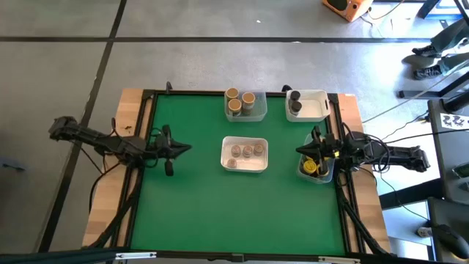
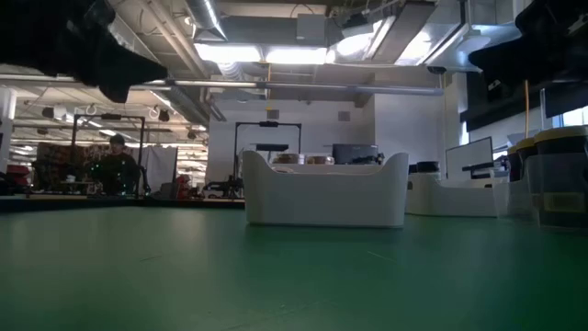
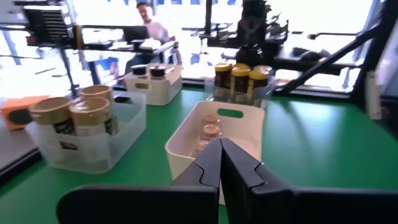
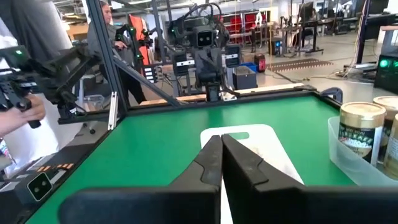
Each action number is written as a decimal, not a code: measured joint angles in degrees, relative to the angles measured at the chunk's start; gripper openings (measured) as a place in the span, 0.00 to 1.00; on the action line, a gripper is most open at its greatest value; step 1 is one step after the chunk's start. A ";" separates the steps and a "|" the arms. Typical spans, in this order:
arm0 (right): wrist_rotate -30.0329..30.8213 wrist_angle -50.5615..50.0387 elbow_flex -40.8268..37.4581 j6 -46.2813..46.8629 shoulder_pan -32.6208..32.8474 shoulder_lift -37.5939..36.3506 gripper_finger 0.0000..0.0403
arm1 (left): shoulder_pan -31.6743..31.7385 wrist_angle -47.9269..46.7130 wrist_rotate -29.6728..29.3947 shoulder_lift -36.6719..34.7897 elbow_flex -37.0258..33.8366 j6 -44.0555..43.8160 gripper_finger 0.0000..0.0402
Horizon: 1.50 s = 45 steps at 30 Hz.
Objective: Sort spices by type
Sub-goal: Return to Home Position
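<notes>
Found spices (image 1: 247,152) grouped by lid across four trays: tan in far clear tray (image 1: 256,114), dark in far white tray (image 1: 315,107), pale in centre white tray (image 1: 245,168), yellow in right clear tray (image 1: 314,178). Noted left gripper (image 1: 188,149) pinched together, empty, left of centre; right gripper (image 1: 299,151) likewise, over that last tray.

- Mat (image 1: 234,213): near half and left side bare.
- Centre tray (image 1: 245,139) blocks mid-table.
- Clear tray (image 1: 258,112) and white tray (image 1: 315,107) line the far edge.
- Right tray (image 1: 327,176) sits under the right gripper (image 1: 301,151).
</notes>
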 joint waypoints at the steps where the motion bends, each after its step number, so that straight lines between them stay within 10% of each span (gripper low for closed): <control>1: -0.09 -0.20 -0.31 0.28 0.00 -0.47 0.02 | 1.23 0.06 2.22 -1.66 -0.90 0.10 0.00; 18: 0.92 -8.14 -1.82 2.60 -0.04 -6.31 0.02 | 10.22 -15.86 7.94 -25.68 -5.29 -0.56 0.00; 45: 3.34 1.92 -8.02 3.77 -0.04 -6.29 0.02 | 10.24 -8.36 9.61 -25.67 -7.77 2.92 0.00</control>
